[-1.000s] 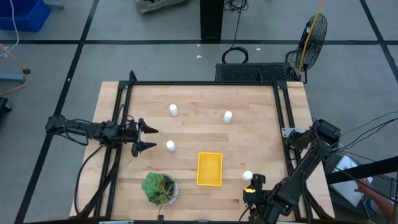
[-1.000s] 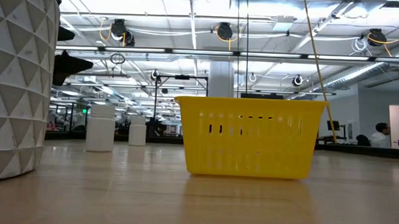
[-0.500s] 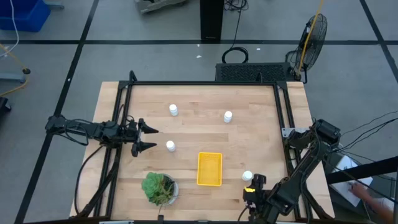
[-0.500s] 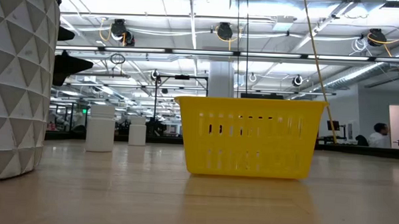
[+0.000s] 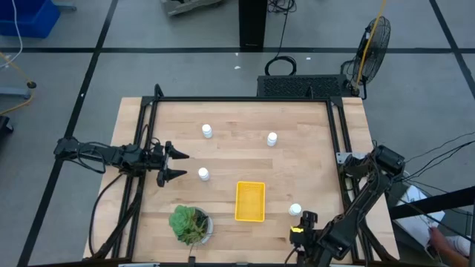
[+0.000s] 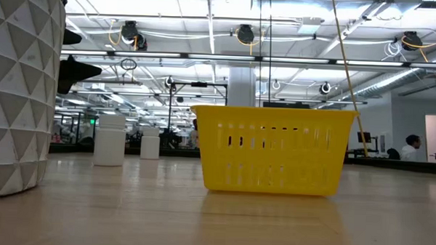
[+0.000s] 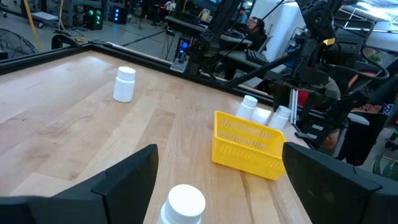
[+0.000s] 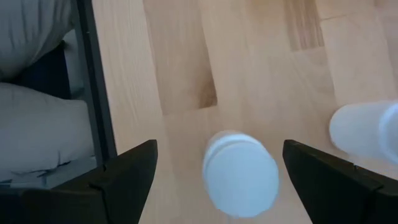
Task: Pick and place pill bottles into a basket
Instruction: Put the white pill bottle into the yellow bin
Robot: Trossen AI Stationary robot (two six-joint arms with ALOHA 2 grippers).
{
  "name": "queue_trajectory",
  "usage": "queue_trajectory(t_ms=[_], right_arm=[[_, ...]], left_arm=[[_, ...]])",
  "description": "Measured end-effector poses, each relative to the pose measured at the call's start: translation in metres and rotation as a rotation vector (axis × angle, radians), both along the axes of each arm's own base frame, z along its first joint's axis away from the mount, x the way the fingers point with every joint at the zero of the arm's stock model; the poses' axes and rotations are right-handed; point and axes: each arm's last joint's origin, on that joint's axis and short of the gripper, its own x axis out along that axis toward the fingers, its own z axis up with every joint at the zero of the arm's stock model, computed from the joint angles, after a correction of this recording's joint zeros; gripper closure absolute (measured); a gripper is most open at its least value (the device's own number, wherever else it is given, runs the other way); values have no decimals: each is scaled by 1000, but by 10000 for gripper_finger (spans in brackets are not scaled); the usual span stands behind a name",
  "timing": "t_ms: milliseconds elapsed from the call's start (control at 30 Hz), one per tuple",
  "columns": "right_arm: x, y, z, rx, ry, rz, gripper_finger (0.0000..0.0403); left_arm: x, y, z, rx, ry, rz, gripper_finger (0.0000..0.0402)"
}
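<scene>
Several white pill bottles stand upright on the wooden table: two at the far side (image 5: 207,131) (image 5: 272,139), one at the left (image 5: 202,174), and one (image 5: 295,211) right of the yellow basket (image 5: 250,201). My left gripper (image 5: 177,165) is open and level, its fingers pointing at the left bottle (image 7: 183,202), which is just ahead of them. My right gripper (image 5: 303,225) is open and points down over another bottle (image 8: 240,173) at the near right. That bottle's neighbour (image 8: 367,132) stands beside it. Neither gripper touches anything.
A potted green plant (image 5: 190,224) in a white faceted pot (image 6: 15,93) stands near the front edge, left of the basket (image 6: 271,150). A black frame (image 5: 245,99) runs around the table. People show in the room beyond.
</scene>
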Motion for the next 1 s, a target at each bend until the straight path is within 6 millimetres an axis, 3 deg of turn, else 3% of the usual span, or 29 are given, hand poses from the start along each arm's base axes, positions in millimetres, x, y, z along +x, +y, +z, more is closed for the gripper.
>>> queue_trajectory(t_ms=[233, 733, 1000], right_arm=[[-4, 1, 0, -5, 7, -10, 88], [-4, 1, 0, -15, 9, 8, 247], [2, -6, 2, -19, 32, 32, 244]], left_arm=[[0, 0, 0, -2, 0, 0, 55], [0, 0, 0, -3, 0, 0, 55], [0, 0, 0, -2, 0, 0, 55]])
